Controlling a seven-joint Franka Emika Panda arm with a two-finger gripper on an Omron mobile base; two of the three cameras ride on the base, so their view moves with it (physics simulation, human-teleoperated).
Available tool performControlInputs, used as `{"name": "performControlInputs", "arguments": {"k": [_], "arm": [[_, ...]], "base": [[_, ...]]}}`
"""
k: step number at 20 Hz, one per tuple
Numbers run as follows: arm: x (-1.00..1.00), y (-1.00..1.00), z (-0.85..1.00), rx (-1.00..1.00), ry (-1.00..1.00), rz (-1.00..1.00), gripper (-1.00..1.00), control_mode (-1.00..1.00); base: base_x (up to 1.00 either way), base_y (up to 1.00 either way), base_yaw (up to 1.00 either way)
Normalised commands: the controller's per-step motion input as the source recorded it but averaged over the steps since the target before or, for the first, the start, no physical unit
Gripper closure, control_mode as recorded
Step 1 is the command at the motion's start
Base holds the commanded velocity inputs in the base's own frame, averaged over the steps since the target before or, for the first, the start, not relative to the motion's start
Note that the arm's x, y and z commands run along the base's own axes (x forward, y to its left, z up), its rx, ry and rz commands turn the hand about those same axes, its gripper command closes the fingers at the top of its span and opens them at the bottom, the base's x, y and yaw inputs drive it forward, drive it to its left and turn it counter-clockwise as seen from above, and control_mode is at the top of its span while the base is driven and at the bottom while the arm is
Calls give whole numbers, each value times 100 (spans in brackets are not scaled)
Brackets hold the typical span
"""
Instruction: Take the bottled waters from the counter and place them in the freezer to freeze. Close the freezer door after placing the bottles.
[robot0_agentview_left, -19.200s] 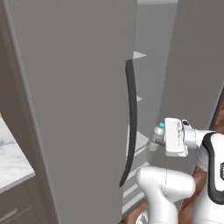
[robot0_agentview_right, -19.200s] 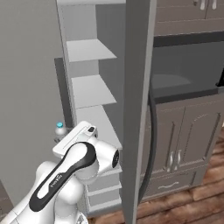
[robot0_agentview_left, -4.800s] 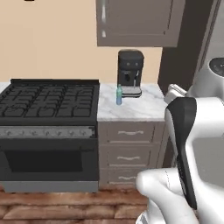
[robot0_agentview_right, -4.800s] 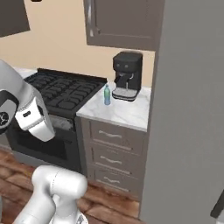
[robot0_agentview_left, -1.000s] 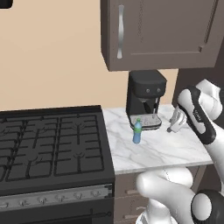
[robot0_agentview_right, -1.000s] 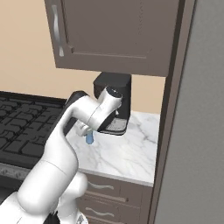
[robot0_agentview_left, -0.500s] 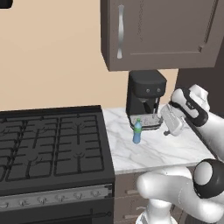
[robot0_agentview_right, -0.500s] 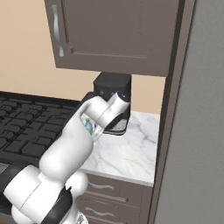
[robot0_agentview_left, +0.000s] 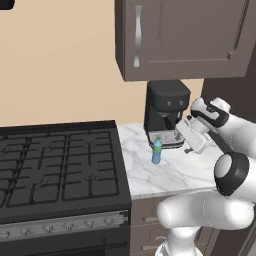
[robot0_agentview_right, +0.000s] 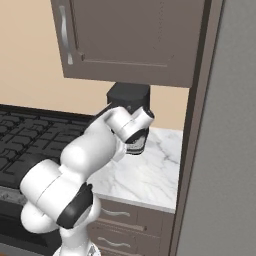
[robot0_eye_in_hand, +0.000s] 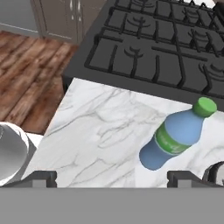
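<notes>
Since a second ago, gripper (robot0_agentview_left: 191, 141) swung nearer the blue bottle (robot0_agentview_left: 157, 149), fingers released and empty. Bottle stood upright on worktop (robot0_agentview_left: 165, 172) before coffee machine (robot0_agentview_left: 166, 114). Judgement: centre fingers around its body before closing.

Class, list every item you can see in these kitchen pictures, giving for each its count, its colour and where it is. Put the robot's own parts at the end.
water bottle: one, translucent blue with green cap, upright on the counter in front of the coffee machine
coffee machine: one, black, at the counter's back under the cabinet
counter: one, white grey-veined marble, right of the stove
stove: one, black gas
wall cabinet: one, dark brown, long handle
drawers: grey-brown, under the counter
floor: brown wood
arm: one, white
gripper: one, jaws open, right of the bottle, holding nothing
</notes>
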Motion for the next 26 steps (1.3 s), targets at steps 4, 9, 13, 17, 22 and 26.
{"name": "performControlInputs", "arguments": {"k": [4, 9, 13, 17, 22, 26], "arm": [[13, 3, 0, 9, -4, 6, -100, -100], [0, 2, -13, 10, -5, 0, -100, -100], [0, 0, -7, 7, -4, -5, -100, -100], [15, 0, -4, 7, 0, -3, -100, -100], [7, 0, -5, 7, 0, 0, -100, -100], [0, 0, 0, 9, 0, 0, -100, -100]], "base": [[0, 0, 0], [0, 0, 0], [0, 0, 0], [0, 0, 0], [0, 0, 0], [0, 0, 0]]}}
